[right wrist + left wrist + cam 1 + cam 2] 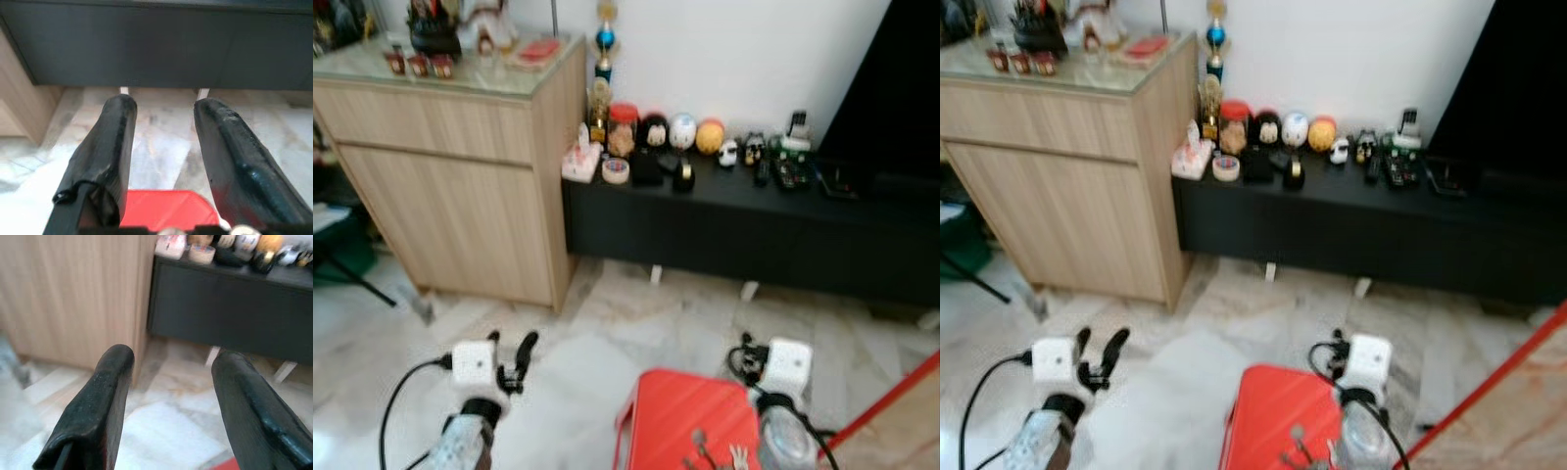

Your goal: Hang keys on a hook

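Note:
A bunch of keys [707,452] lies on the top of a red stool [675,416] at the bottom of the head views. My right gripper [165,104] hangs open over the far edge of the stool, just beyond the keys, with nothing between its fingers. Its white wrist box [789,365] sits above the stool's right corner. My left gripper [512,351] is open and empty, held low over the marble floor to the left of the stool, pointing toward the wooden cabinet.
A light wooden cabinet [460,166] stands at the left with small items on its glass top. A low black bench [734,230] along the white wall carries figurines and remotes. A dark screen [901,88] is at the right and a red bar [891,401] crosses the lower right.

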You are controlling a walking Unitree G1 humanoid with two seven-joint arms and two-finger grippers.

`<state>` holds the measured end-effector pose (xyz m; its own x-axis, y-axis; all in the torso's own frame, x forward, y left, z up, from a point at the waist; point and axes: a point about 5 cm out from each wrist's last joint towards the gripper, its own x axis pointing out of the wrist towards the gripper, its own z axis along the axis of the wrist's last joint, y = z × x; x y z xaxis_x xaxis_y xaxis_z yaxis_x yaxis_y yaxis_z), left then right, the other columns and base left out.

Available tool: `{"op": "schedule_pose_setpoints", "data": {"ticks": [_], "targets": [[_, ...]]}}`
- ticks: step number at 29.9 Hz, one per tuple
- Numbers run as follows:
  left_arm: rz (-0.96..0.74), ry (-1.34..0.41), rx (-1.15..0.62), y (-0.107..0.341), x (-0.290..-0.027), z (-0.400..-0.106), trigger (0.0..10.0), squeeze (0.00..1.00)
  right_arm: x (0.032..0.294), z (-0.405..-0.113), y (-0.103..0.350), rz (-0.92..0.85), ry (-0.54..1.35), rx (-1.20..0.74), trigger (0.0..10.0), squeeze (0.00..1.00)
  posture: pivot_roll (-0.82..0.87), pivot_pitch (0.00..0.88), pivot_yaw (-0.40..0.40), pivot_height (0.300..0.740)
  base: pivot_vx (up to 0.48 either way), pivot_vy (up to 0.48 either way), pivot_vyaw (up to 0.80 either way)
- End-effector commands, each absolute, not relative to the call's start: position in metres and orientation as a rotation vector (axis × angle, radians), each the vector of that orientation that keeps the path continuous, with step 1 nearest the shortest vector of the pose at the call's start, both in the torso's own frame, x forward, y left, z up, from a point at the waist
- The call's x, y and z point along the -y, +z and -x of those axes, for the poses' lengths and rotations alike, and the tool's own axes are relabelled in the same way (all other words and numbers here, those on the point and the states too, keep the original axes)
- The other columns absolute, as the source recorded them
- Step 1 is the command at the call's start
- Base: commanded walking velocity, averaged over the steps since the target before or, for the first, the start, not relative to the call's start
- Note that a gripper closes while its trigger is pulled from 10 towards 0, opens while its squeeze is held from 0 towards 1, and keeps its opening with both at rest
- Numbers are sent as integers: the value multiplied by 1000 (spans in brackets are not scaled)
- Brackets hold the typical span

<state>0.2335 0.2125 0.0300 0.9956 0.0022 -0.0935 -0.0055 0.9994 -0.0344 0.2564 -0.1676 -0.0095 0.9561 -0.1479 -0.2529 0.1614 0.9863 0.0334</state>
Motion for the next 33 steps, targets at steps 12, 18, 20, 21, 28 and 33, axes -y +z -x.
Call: {"op": "schedule_pose_setpoints", "data": {"ticks": [12,18,20,21,28,33], "targets": [[53,-12,-89,32,-206,-236,10000,0,179,-252,-10,-43,-193,-248,10000,0,31,0,-76,740,0,0,0],[56,-17,-87,33,-204,-238,10000,0,181,-249,-14,-37,-201,-279,10000,0,30,0,-75,740,0,0,0],[57,-17,-85,33,-204,-238,10000,0,182,-249,-16,-34,-206,-296,10000,0,30,0,-76,740,0,0,0],[57,-18,-84,33,-204,-238,10000,0,182,-249,-17,-33,-208,-304,10000,0,30,3,-76,740,0,0,0],[60,-21,-89,33,-202,-239,10000,0,182,-251,-16,-42,-208,-309,10000,0,31,5,-76,690,0,0,0],[61,-23,-89,33,-202,-239,10000,0,181,-251,-14,-40,-201,-290,10000,0,33,5,-77,676,0,0,0]]}}
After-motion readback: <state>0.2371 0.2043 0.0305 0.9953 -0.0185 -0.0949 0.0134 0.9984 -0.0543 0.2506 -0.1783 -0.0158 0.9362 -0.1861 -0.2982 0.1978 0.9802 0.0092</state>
